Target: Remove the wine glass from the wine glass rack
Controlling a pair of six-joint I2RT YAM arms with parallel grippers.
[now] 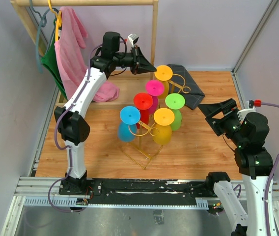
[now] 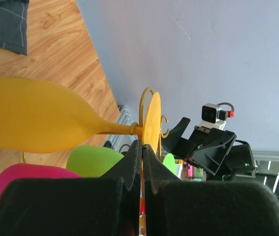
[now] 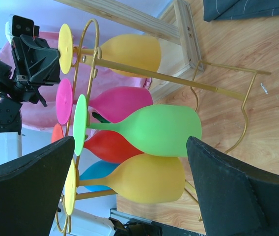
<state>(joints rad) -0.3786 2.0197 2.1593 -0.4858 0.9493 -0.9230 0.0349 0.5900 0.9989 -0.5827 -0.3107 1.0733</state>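
The gold wire wine glass rack stands mid-table with several coloured wine glasses hanging upside down from it. My left gripper reaches in from the back left. It is shut on the edge of the round foot of the rear yellow wine glass. In the left wrist view the fingertips pinch that foot, and its bowl points left. My right gripper is open and empty, right of the rack. In the right wrist view the gripper frames the green glass and the front yellow glass without touching them.
A large wooden clothes rack stands at the back with a pink cloth and a green garment. A dark grey cloth lies behind the wire rack. Blue, red and pink glasses hang close together.
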